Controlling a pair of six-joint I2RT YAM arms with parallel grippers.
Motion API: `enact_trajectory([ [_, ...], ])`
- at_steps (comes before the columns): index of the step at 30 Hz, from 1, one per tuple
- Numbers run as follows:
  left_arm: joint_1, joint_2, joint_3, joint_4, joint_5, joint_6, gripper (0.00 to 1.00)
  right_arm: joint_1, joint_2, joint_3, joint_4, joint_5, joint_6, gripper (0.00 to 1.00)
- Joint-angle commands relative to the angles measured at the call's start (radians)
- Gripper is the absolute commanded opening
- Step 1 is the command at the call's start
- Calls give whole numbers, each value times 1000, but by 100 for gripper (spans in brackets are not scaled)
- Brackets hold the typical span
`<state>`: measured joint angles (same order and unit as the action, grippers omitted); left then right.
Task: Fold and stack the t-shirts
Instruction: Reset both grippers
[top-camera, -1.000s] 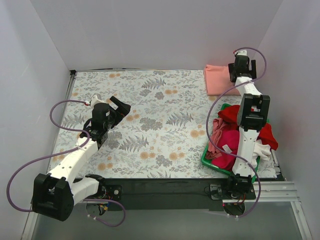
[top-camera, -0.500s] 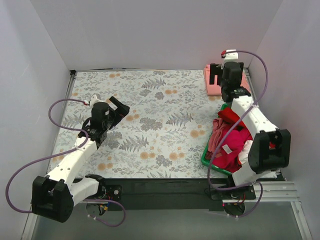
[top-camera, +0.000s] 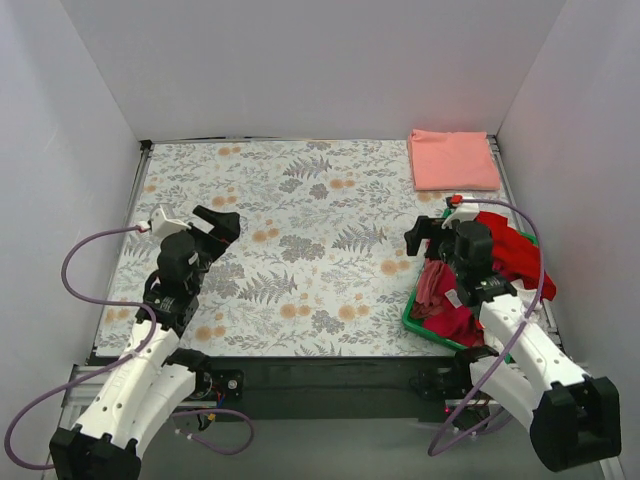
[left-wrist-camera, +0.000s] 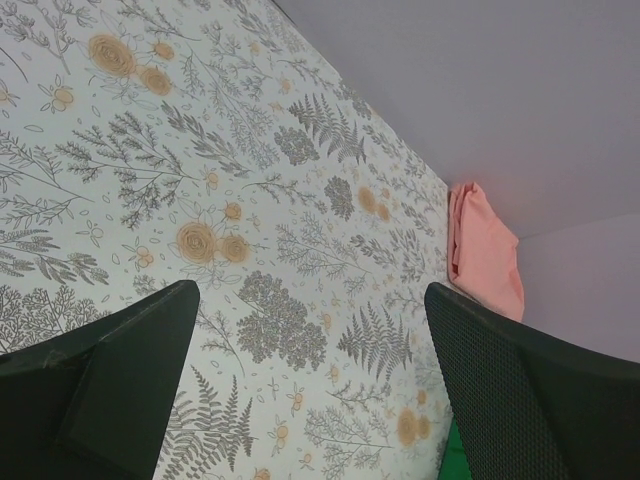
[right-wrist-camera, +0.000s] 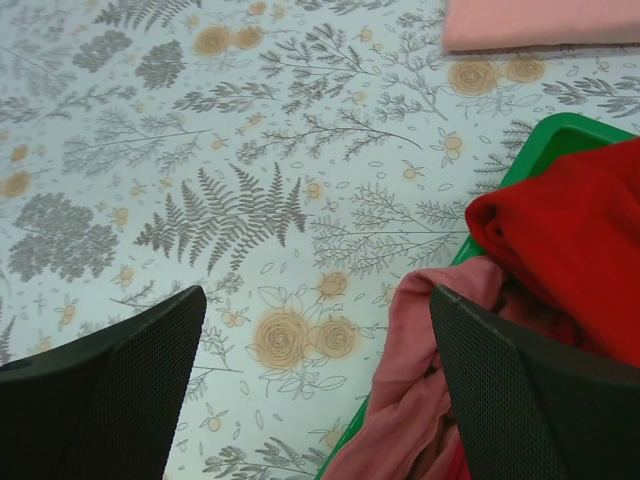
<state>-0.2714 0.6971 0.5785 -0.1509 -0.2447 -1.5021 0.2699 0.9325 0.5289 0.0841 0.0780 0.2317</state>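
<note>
One salmon t-shirt (top-camera: 453, 160) lies folded in the worktop (top-camera: 300, 200) far right corner. Other shirts (top-camera: 500, 255) heaped in green basket (top-camera: 411, 318), unfolded. Left claw (top-camera: 215, 228), right claw (top-camera: 426, 236): gaping, empty.

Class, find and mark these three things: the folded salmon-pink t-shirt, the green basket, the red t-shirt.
folded salmon-pink t-shirt (top-camera: 453, 160), top external view, middle of the folded cloth.
green basket (right-wrist-camera: 550, 130), right wrist view, its far rim corner.
red t-shirt (right-wrist-camera: 570, 230), right wrist view, middle of the bunched cloth.
</note>
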Motion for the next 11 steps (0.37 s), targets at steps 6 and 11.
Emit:
enact_trajectory([
  [6,-2,79,46,-25,-51,45,95,0,-210,-90,83,-141,14,98],
  [11,-2,72,67,-67,-82,39,96,0,-264,-102,89,-179,29,98],
])
